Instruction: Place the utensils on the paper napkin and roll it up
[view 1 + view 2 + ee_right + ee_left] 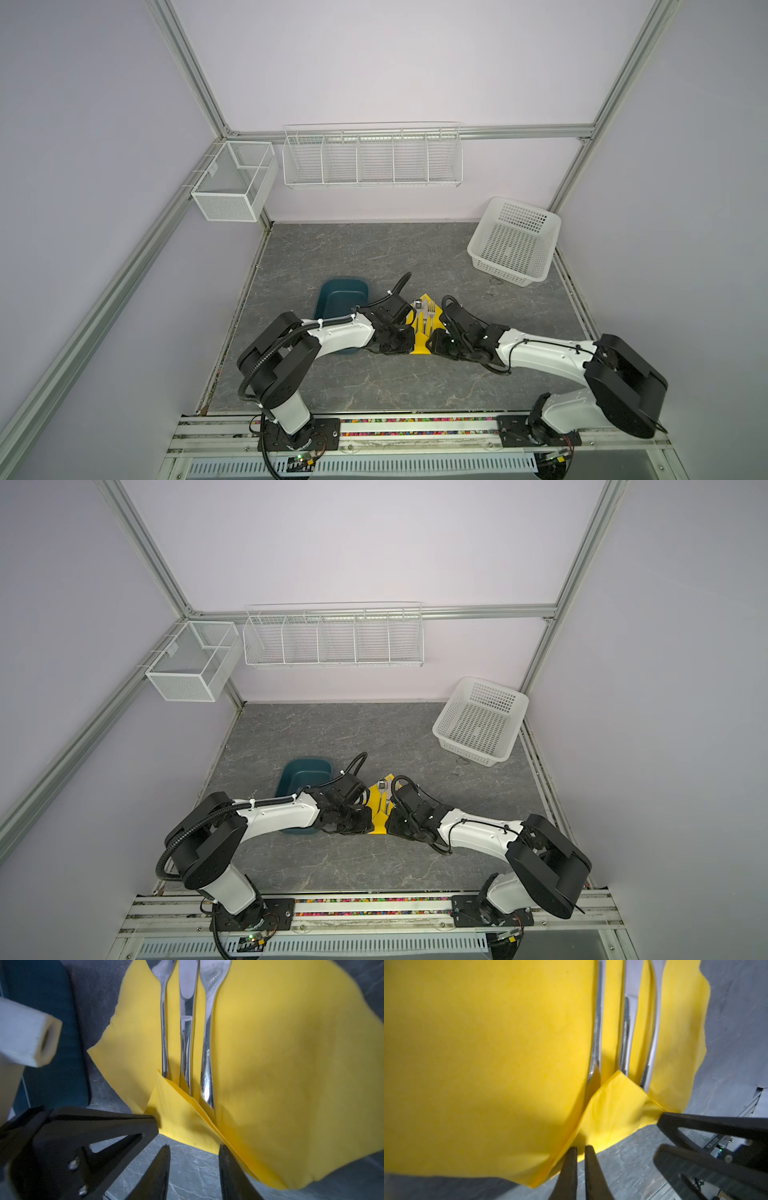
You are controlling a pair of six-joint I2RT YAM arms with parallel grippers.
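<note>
Risk is sitting mainly in the thin paper. The utensils (186, 1043), a spoon, a knife and a fork, are lying side by side along the middle of the paper napkin (280, 1064). The napkin is resting on the grey table (374, 257) just beside the teal tray (343, 297), and its near corner is folding up over the handle ends.

The left gripper (580, 1149) is standing at that folded corner with its fingers almost together; I cannot tell whether paper is between them. The right gripper (194, 1147) is waiting at the same corner from the other side, its fingers apart and holding nothing.

I am judging that the rolling is only beginning. If one side is pulling harder than the other, the napkin is probably tearing or the fold is springing open. The smooth handles are likely sliding and fanning out if the sheet is lifting unevenly. Both grippers are working very near each other, so they are risking a collision.
</note>
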